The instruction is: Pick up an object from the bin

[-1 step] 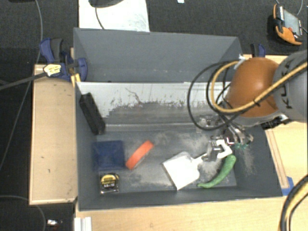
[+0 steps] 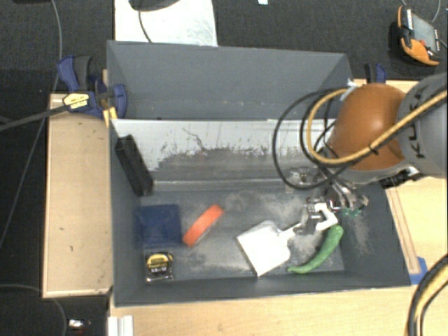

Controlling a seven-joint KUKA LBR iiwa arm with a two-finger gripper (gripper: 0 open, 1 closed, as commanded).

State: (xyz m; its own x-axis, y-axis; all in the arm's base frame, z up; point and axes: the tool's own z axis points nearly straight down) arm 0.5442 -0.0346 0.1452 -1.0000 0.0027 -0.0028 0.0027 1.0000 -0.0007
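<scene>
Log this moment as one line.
gripper: bin's front right, by white flat piece and green curved pod | grasp: unclear | left side: orange bar, blue pad, tape measure

Grey metal bin [image 2: 231, 82], arm w/ orange cover [image 2: 367, 128] and looped cables coming in from view's right. Jaws sit low in the bin's front-right part, right at the upper end of a curved green pepper-like thing [image 2: 322, 252] and just beside a flat white piece [image 2: 262, 250] to its left. Further left: an orange bar-shaped thing [image 2: 203, 224], tilted; a dark blue square pad [image 2: 157, 222]; a yellow/black tape measure [image 2: 159, 264] in front of the pad. A black bar [image 2: 133, 164] lies nr the left wall, just behind the blue pad.
</scene>
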